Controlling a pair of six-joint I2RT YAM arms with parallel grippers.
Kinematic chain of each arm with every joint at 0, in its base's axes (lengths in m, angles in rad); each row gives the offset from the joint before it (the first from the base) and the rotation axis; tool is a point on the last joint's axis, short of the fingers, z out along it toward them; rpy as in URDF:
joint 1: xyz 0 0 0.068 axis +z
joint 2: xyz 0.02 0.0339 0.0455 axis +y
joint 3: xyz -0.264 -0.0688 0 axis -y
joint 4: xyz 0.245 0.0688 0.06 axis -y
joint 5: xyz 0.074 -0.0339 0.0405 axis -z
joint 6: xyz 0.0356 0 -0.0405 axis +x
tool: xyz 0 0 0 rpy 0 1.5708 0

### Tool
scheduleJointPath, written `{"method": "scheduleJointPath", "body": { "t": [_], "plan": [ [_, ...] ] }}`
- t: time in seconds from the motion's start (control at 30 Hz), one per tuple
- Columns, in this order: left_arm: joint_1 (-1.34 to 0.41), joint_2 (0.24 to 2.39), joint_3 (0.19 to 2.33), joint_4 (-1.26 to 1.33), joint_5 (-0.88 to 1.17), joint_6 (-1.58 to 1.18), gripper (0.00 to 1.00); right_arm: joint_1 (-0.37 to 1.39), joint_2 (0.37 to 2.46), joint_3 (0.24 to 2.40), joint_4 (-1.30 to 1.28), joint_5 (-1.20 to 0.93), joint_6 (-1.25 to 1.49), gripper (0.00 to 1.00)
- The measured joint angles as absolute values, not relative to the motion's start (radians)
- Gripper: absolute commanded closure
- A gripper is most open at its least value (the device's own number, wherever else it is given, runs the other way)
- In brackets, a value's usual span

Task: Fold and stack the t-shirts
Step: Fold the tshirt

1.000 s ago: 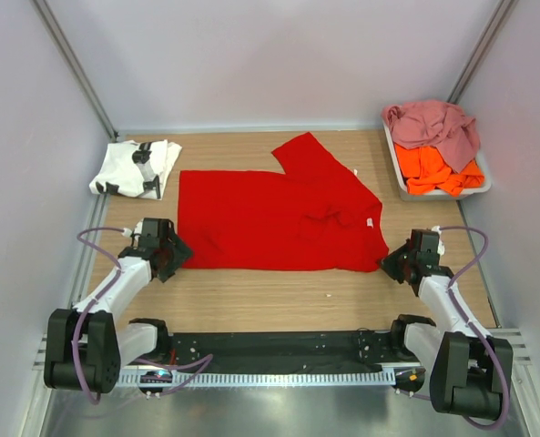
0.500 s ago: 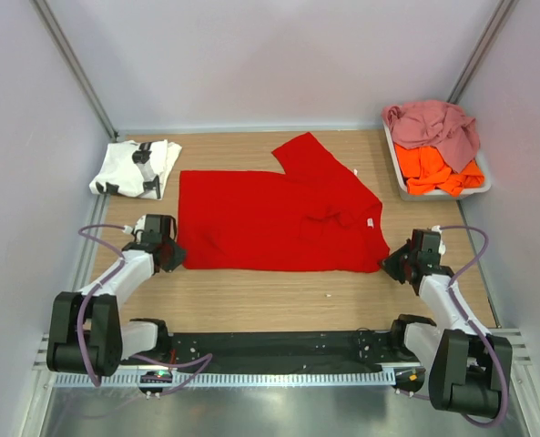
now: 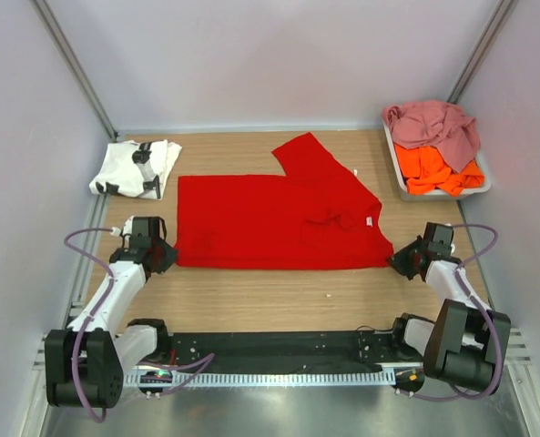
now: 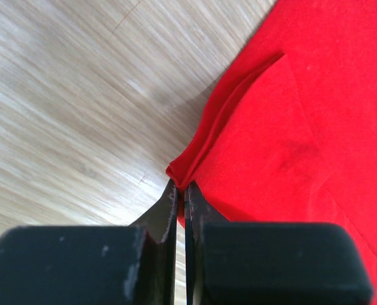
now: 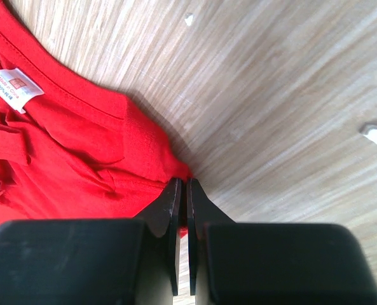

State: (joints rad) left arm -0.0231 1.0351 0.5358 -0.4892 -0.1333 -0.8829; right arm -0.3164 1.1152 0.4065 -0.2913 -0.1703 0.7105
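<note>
Lying flat mid-counter, the plain bright red cloth t-shirt shows a white neck label, print unreadable. Both jaws clamp it: left gripper at its near-left corner, right gripper near-right. A folded white black-printed tee sits in the far-left corner.

Four t-shirts: red, white, orange, pink; one tray; two end effectors.

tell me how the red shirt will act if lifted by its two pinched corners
Probably floppy: the red shirt lies flat with wrinkles by its collar, so its middle would likely sag between the left gripper and right gripper. Likely light, since the folded edge looks thin. Each pinch holds only a corner tip, so it might slip out.
</note>
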Motion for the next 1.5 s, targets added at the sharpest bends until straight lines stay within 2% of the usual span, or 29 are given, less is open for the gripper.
{"method": "scheduleJointPath", "body": {
  "t": [0.1, 0.13, 0.2, 0.23, 0.27, 0.3, 0.37, 0.43, 0.57, 0.67, 0.7, 0.77, 0.8, 0.87, 0.97, 1.17, 1.5],
  "plan": [
    [-0.023, 1.024, 0.533, -0.505, -0.13, -0.883, 1.0, -0.316, 1.081, 0.406, -0.319, -0.152, 0.711, 0.9],
    [-0.023, 1.022, 0.531, -0.509, -0.127, -0.883, 1.0, -0.316, 1.066, 0.406, -0.327, -0.146, 0.712, 0.71],
    [-0.023, 1.017, 0.525, -0.517, -0.121, -0.882, 0.85, -0.317, 1.042, 0.406, -0.334, -0.124, 0.719, 0.4],
    [-0.02, 1.015, 0.524, -0.522, -0.121, -0.879, 0.77, -0.323, 1.031, 0.406, -0.336, -0.112, 0.719, 0.21],
    [-0.016, 1.012, 0.524, -0.526, -0.116, -0.881, 0.57, -0.327, 1.022, 0.406, -0.34, -0.1, 0.72, 0.16],
    [-0.012, 1.006, 0.524, -0.532, -0.109, -0.879, 0.45, -0.331, 1.008, 0.412, -0.339, -0.102, 0.715, 0.14],
    [-0.01, 0.987, 0.525, -0.545, -0.075, -0.873, 0.26, -0.33, 0.974, 0.426, -0.356, -0.076, 0.709, 0.12],
    [-0.011, 0.966, 0.551, -0.58, -0.03, -0.86, 0.18, -0.331, 0.928, 0.439, -0.399, -0.045, 0.705, 0.12],
    [-0.01, 0.962, 0.707, -0.667, 0.083, -0.78, 0.13, -0.327, 0.814, 0.496, -0.458, -0.037, 0.678, 0.19],
    [-0.01, 0.965, 0.847, -0.727, 0.14, -0.686, 0.12, -0.281, 0.801, 0.577, -0.459, -0.064, 0.651, 0.29],
    [-0.01, 0.964, 0.89, -0.744, 0.154, -0.645, 0.1, -0.229, 0.816, 0.612, -0.458, -0.06, 0.641, 0.45],
    [-0.011, 0.957, 0.928, -0.757, 0.161, -0.595, 0.1, -0.065, 0.887, 0.691, -0.453, -0.023, 0.614, 0.64],
    [-0.01, 0.948, 0.928, -0.755, 0.164, -0.576, 0.1, 0.03, 0.925, 0.73, -0.449, 0.007, 0.606, 0.81],
    [-0.01, 0.926, 0.899, -0.762, 0.171, -0.549, 0.11, 0.171, 1.035, 0.797, -0.431, 0.03, 0.595, 0.95],
    [-0.01, 0.926, 0.887, -0.782, 0.171, -0.536, 0.11, 0.279, 1.231, 0.87, -0.403, 0.053, 0.596, 0.98],
    [-0.01, 0.902, 0.882, -0.784, 0.166, -0.521, 0.12, 0.333, 1.542, 0.938, -0.392, 0.082, 0.597, 0.98],
    [-0.01, 0.881, 0.882, -0.784, 0.149, -0.516, 0.13, 0.379, 1.708, 1.098, -0.375, 0.1, 0.597, 0.99]
  ]
}}
